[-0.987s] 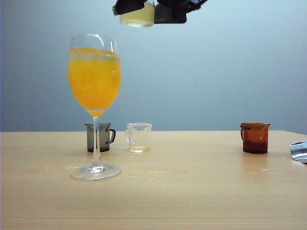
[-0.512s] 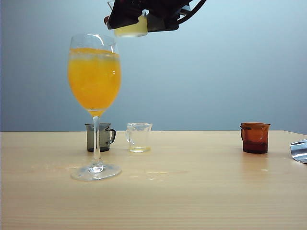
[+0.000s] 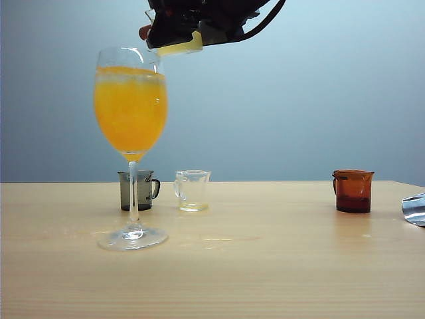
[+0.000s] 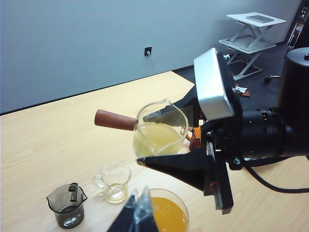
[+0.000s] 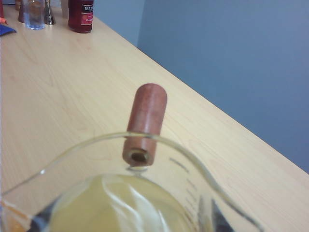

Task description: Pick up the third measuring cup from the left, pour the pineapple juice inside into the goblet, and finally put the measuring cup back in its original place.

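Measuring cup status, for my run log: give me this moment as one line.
phase: pre-pour | right gripper: shut on measuring cup, above goblet | pineapple juice: in cup | left gripper: idle

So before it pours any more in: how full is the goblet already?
Nearly full: orange drink fills the goblet almost to its rim. The right gripper holds the measuring cup above it.

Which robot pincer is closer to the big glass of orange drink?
The right pincer: it holds the measuring cup just above the goblet. The left pincer is near the goblet too, empty.
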Motion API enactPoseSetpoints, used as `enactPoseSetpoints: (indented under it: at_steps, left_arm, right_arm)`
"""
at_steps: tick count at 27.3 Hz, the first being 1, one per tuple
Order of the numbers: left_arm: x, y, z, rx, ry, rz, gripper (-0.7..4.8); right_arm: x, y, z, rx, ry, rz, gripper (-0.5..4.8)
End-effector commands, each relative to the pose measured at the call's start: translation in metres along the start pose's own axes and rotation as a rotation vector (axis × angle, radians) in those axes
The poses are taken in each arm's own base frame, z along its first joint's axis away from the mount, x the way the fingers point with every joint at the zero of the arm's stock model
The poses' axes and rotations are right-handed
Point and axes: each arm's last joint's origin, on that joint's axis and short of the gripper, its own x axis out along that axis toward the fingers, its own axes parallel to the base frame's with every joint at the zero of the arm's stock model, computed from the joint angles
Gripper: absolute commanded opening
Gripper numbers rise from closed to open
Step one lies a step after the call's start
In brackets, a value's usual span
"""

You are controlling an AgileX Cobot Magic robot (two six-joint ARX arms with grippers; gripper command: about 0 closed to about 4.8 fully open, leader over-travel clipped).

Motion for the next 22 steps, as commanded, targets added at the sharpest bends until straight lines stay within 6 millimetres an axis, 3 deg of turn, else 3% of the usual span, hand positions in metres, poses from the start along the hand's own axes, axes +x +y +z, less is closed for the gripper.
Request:
enactPoseSetpoints:
  at_steps: [1,22]
  left_arm:
    - [-0.0014,-0.0008,0.0032,0.006,-0.02,-0.006,-0.05]
    - [-0.0014,-0.0008,0.0032,0.006,-0.02,-0.006,-0.05]
  right_arm:
    - [-0.0011,0.0028,0.0068,-0.075,-0.038,0.004,0.93]
    - [0.0001,0.0092,0.0072,-0.259,-0.04,0.015,0.93]
